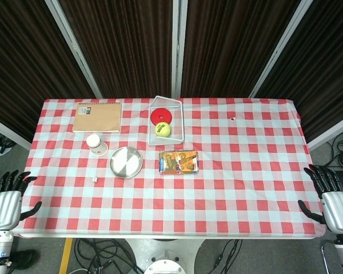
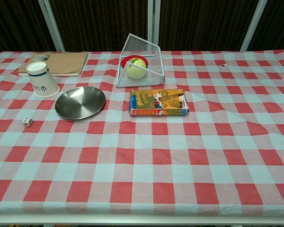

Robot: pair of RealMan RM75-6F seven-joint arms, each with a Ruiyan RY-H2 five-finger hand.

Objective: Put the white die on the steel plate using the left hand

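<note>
— Status of containers?
— Steel plate (image 2: 80, 102) holds nothing; wire basket (image 2: 139, 67) holds a tennis ball (image 2: 136, 69) and red disc (image 1: 160, 117).
— The die?
— White die (image 2: 27, 122) lies on the cloth beside the plate. My left hand (image 1: 7, 201) and right hand (image 1: 330, 201) hold nothing, fingers apart.

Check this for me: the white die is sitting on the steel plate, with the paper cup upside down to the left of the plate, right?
Not quite. In the chest view the white die lies on the tablecloth, apart from the steel plate on its left, not on it. The upside-down paper cup does stand to the left of the plate.
</note>
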